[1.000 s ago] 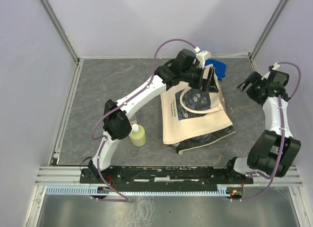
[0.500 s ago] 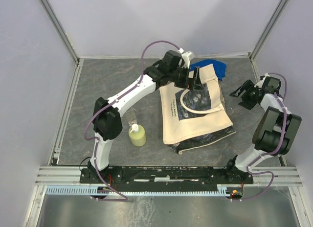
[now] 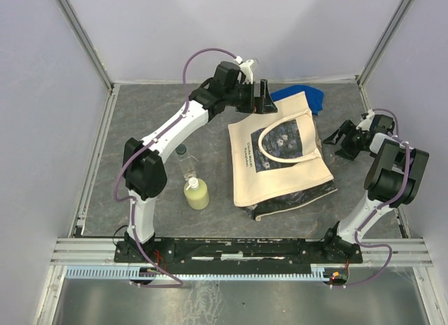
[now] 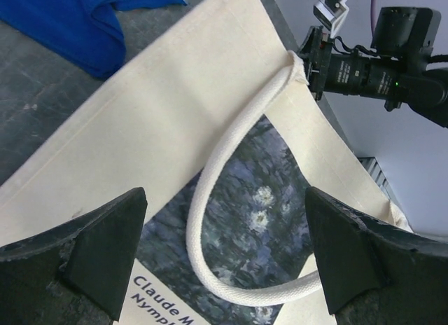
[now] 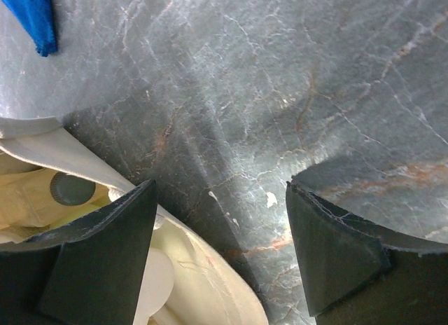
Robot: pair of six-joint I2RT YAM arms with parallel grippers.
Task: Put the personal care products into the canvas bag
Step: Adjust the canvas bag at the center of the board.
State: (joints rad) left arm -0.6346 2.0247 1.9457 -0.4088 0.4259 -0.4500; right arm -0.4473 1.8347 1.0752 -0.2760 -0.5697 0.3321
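Note:
The canvas bag (image 3: 280, 160) lies flat mid-table, its dark printed panel and strap handle (image 4: 224, 164) facing up. My left gripper (image 3: 264, 97) hovers open over the bag's far left corner, and in the left wrist view this gripper (image 4: 227, 258) holds nothing. My right gripper (image 3: 343, 138) is open and low beside the bag's right edge. The right wrist view shows that gripper (image 5: 220, 258) empty, next to the bag's mouth (image 5: 210, 283) with a dark-capped product (image 5: 72, 190) inside. A yellow-green bottle (image 3: 197, 194) and a clear black-capped bottle (image 3: 184, 160) stand left of the bag.
A blue cloth (image 3: 306, 97) lies behind the bag's far right corner, and it also shows in the wrist views as blue cloth (image 4: 84, 24) and blue cloth (image 5: 31, 17). Grey walls and metal rails (image 3: 94, 164) close the table in on three sides.
My left arm has pulled back and to the left, away from the bag's far edge, uncovering the clear bottle. The right arm has swung down towards the bag's right side.

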